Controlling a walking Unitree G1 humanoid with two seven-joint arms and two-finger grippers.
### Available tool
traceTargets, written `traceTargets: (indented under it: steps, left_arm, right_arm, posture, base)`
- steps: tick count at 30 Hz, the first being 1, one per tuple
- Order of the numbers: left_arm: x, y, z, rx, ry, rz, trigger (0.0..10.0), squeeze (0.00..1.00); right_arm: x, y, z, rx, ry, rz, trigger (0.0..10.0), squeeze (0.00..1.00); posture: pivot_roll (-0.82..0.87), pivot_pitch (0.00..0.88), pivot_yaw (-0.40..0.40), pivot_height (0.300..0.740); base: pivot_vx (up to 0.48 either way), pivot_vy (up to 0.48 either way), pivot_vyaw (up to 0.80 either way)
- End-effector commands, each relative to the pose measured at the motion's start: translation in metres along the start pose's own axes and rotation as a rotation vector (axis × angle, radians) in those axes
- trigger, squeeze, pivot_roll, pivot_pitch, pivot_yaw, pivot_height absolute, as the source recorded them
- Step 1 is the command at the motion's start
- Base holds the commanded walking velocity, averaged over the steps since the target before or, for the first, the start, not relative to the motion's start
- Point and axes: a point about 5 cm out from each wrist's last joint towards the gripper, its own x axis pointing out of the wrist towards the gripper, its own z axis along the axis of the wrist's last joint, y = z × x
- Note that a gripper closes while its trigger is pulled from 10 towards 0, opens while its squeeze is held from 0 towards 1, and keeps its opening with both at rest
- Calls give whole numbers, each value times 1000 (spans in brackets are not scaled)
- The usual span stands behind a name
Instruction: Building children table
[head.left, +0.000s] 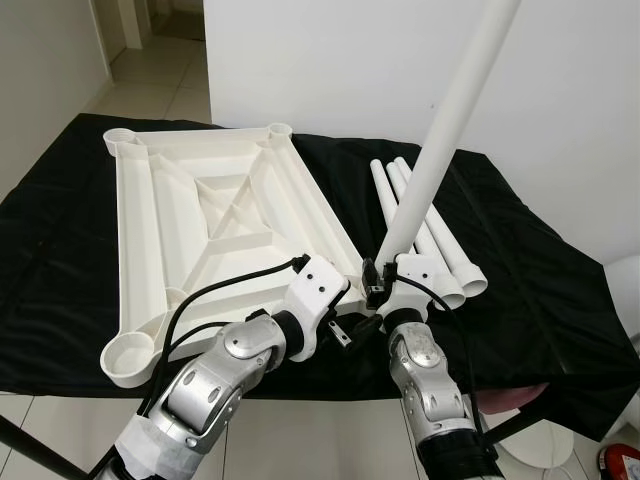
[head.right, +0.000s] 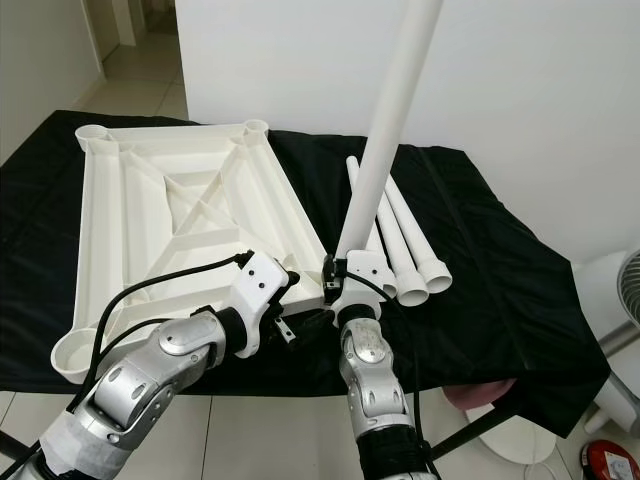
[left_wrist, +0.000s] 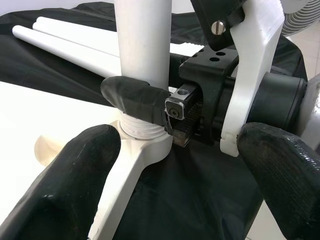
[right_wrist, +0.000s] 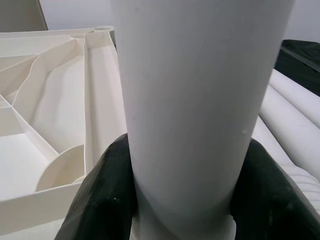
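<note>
One leg (head.left: 440, 140) upright in near corner socket of tabletop (head.left: 215, 215), right hand (head.left: 385, 283) pinching its base. Left hand (left_wrist: 170, 165) spread beside socket. Leg-fitting step; next likely twist home.

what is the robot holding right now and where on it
The right end effector clamps the upright white table leg near its threaded lower end, at the tabletop's corner socket. The left end effector is open, holding nothing.
</note>
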Motion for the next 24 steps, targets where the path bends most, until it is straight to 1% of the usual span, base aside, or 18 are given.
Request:
traceTargets:
  steps: [1,3,4,7,8,9,10,16,17,18,19,22,23,24]
  left_arm:
    - [2,-3,2,17,-2,-34,10000,0]
    - [2,-3,2,17,-3,-34,10000,0]
    - [2,-3,2,16,-3,-33,10000,0]
    - [2,-3,2,16,-3,-33,10000,0]
    - [2,-4,2,15,-3,-33,10000,0]
    - [2,-4,2,15,-3,-33,10000,0]
    - [2,-3,1,17,-2,-30,10000,0]
    - [2,-3,1,17,-2,-26,10000,0]
    - [2,-2,1,17,-3,-24,10000,0]
    - [2,-2,1,17,-3,-24,10000,0]
    - [2,-2,2,18,-4,-24,10000,0]
    - [2,-2,2,20,-5,-24,10000,0]
    - [2,-2,2,21,-5,-24,10000,0]
    - [2,-2,2,23,-5,-24,10000,0]
  right_arm:
    - [-8,-1,-16,-26,76,-7,10000,0]
    - [-8,-1,-16,-25,83,-15,10000,0]
    - [-9,-2,-15,-24,85,-18,10000,769]
    - [-10,-2,-14,-24,89,-25,10000,769]
    - [-10,-1,-14,-24,97,-17,10000,1000]
    - [-10,-1,-14,-24,97,-17,10000,1000]
    - [-13,2,-13,-2,97,31,10000,1000]
    - [-14,1,-11,-4,80,58,10000,1000]
    - [-14,-2,-12,-11,81,60,10000,1000]
    - [-14,-2,-12,-11,81,60,10000,1000]
    - [-12,-7,-12,-25,81,66,10000,1000]
    - [-11,-11,-13,-37,82,73,10000,1000]
    - [-9,-15,-12,-48,76,89,10000,463]
    - [-6,-19,-10,-66,60,104,10000,0]
  posture:
    - [-6,0,-112,740]
    - [-6,0,-112,740]
    - [-3,0,-114,740]
    - [-3,0,-114,740]
    - [-2,0,-117,740]
    - [-2,0,-117,740]
    - [3,0,-121,740]
    - [4,0,-122,740]
    - [4,0,-123,740]
    - [4,0,-123,740]
    - [5,0,-123,740]
    - [6,0,-124,740]
    - [6,0,-124,740]
    - [8,0,-122,740]
  base:
    - [0,0,0]
    - [0,0,0]
    - [0,0,0]
    - [0,0,0]
    - [0,0,0]
    - [0,0,0]
    - [0,0,0]
    - [0,0,0]
    - [0,0,0]
    - [0,0,0]
    - [0,0,0]
    - [0,0,0]
    - [0,0,0]
    - [0,0,0]
